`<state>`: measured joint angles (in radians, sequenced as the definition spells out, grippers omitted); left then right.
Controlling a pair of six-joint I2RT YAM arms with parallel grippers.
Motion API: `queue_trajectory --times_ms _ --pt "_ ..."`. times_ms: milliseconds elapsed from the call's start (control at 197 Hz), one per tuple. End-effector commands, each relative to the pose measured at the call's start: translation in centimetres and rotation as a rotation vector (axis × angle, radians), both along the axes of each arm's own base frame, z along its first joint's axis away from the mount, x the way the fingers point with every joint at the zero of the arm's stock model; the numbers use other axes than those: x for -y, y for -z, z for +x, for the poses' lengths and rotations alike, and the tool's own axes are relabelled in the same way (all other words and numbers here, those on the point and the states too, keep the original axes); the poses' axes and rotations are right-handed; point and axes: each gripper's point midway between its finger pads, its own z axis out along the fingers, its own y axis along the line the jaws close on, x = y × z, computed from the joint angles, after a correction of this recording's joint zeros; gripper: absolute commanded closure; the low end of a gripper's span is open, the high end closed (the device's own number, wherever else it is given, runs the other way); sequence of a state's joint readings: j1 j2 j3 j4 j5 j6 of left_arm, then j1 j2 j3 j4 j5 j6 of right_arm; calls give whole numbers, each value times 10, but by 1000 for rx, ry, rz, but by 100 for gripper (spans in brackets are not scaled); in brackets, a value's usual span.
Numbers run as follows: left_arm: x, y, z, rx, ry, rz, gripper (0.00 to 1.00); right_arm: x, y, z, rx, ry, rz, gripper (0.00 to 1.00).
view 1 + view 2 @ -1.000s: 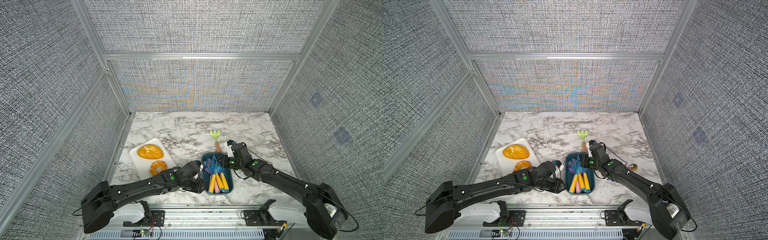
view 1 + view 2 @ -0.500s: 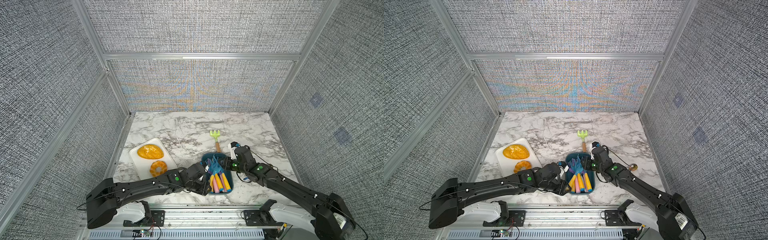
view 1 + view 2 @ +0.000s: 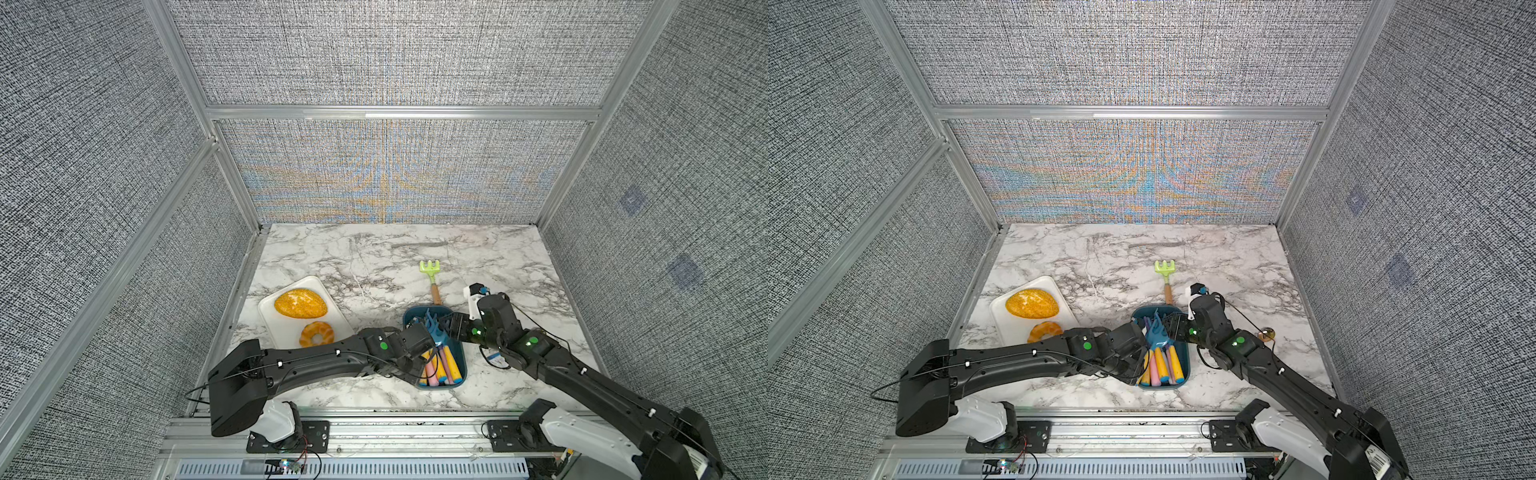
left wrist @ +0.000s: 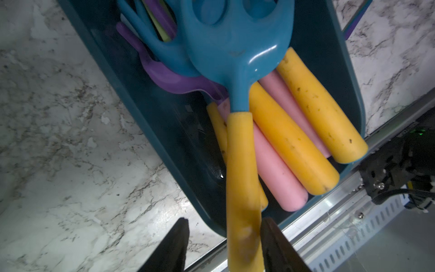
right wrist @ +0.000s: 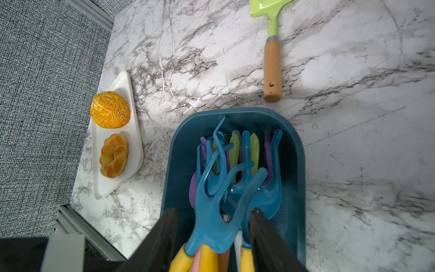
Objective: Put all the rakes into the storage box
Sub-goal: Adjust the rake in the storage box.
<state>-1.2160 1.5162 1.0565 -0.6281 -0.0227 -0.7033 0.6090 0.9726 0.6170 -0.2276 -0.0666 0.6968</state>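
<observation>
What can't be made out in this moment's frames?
- Green rake: tines cut off by the right wrist view's edge.
- Left tool: its own wrist hides it in both top views.
- Storage box floor: partly covered by piled rakes.
- Small round thing: too small to identify in a top view.

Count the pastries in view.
2, on the white rectangular tray: the oval speckled golden bun at its far end, the braided golden ring doughnut at its near end. None appears hidden.
</observation>
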Motion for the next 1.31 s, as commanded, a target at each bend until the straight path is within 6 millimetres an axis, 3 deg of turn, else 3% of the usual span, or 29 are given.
queue_trajectory --times_ms 0,147,274,390,542,770,907,1085,1308 --pt "3 1 0 12 60 41 46 12 -8 -1 19 41 -20 35" --pt "22 5 -3 -26 118 28 46 22 -19 -3 60 71 -9 32" --pt "24 17 2 -27 126 94 50 27 -23 -5 72 77 -4 32" --pt "28 22 4 -33 134 117 64 27 -27 -6 79 73 3 31" --pt "30 13 3 -32 131 97 78 28 -30 -6 87 71 5 31" --pt "27 -8 2 -20 103 40 87 29 -33 -5 92 69 8 31" --pt "26 -15 5 -8 53 15 97 31 -34 -5 98 76 11 31" --pt "39 -20 6 -27 -11 -87 100 32 -35 -5 101 81 10 27" --pt "29 -19 19 22 -117 -82 100 33 -37 -5 102 81 6 24"
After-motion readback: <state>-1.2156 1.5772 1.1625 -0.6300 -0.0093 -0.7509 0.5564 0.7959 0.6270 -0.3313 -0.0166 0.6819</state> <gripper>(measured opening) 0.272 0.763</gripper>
